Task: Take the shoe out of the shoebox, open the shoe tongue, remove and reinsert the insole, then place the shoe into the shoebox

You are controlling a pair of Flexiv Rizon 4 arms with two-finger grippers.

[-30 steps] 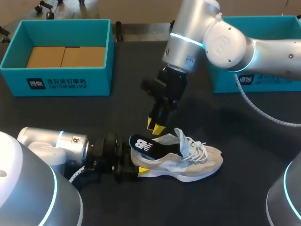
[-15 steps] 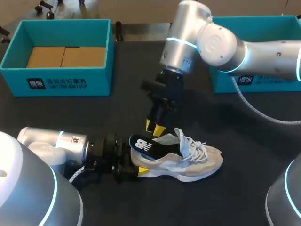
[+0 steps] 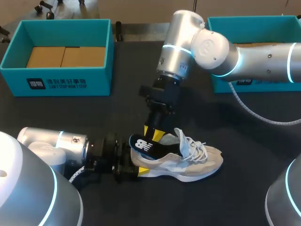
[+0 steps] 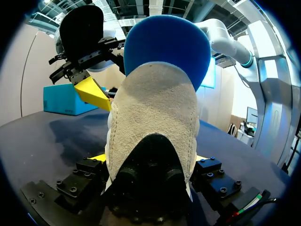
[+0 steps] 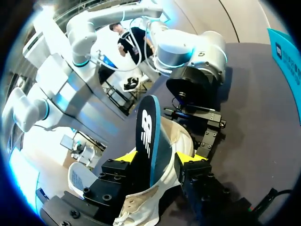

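Left pincer [image 3: 136,165] grips the shoe [image 3: 188,165] — right pincer [image 3: 152,133] straddles the insole [image 3: 143,145].

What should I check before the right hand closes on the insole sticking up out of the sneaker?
1. Hold: left hand around the beige suede sneaker's heel: ok.
2. Target: dark blue foam insole stands up out of the heel: ok.
3. Alignment: insole sits between the right hand's open fingers: ok.
4. Contact: both fingers touching the insole: not ok, a gap shows on one side.
5. Clearance: white laces lie away from the right hand: ok.
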